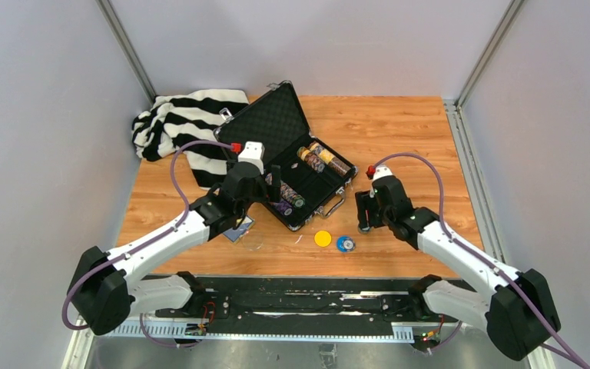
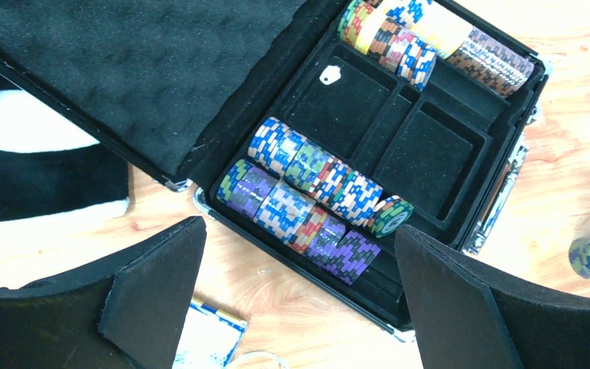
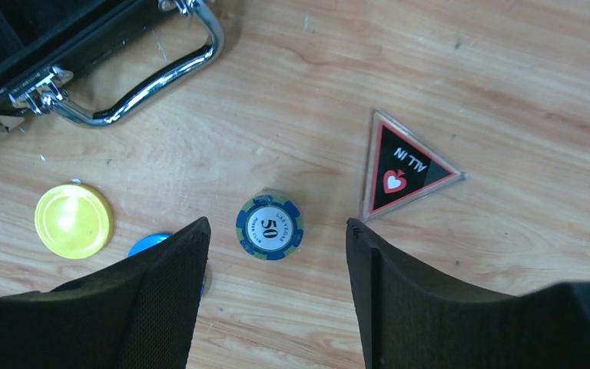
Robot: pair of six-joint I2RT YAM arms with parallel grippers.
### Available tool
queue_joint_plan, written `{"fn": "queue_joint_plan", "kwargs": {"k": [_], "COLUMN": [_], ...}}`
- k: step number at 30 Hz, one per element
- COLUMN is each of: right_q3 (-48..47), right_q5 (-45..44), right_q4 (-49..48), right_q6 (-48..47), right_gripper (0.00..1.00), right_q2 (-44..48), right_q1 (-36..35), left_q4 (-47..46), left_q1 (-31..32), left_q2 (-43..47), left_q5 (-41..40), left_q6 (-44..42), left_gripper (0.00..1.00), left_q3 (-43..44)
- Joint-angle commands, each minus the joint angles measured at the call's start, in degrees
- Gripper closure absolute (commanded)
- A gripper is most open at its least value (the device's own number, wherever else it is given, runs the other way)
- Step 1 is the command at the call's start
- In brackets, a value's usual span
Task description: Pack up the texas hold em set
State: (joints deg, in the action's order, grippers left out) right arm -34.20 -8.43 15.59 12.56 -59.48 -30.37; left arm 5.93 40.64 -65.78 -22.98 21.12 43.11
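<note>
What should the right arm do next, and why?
Probably lower the open right gripper straight down and close on the short stack of blue-and-green "50" poker chips. It stands on the wooden table, centred between the gripper's jaws, outside the open black ribbed case.

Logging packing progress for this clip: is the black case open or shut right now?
Open. The lid of the case leans back, foam lining showing; the chip rows and bare middle compartments lie exposed.

A robot lab cell: pale panels (image 1: 307,38) and aluminium posts (image 1: 127,48) rise at the far corners of the wooden tabletop (image 1: 399,131); a black mounting rail (image 1: 292,304) runs along its near edge.
</note>
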Motion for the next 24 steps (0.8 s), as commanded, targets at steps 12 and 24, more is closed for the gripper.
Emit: {"fn": "queue_joint_plan", "kwargs": {"k": [12,24], "right_q3": [1.9,3.2], "right_q5": [3.6,3.1], "right_q4": [-2.8,-3.5], "right_q6": [1.8,2.9], "right_gripper": [0.4,0.53], "right_q2": [-8.3,-10.8], "right_q1": [-0.6,-0.7], "left_q4": [-3.1,-3.4], "left_q1": [0.1,0.1], "left_q2": [-0.2,-0.7], "left_q5": [2.5,3.3], "left_q6": [2.2,2.1], "left_gripper": [0.02,0.02], "left_q3": [-1.8,-2.6]}}
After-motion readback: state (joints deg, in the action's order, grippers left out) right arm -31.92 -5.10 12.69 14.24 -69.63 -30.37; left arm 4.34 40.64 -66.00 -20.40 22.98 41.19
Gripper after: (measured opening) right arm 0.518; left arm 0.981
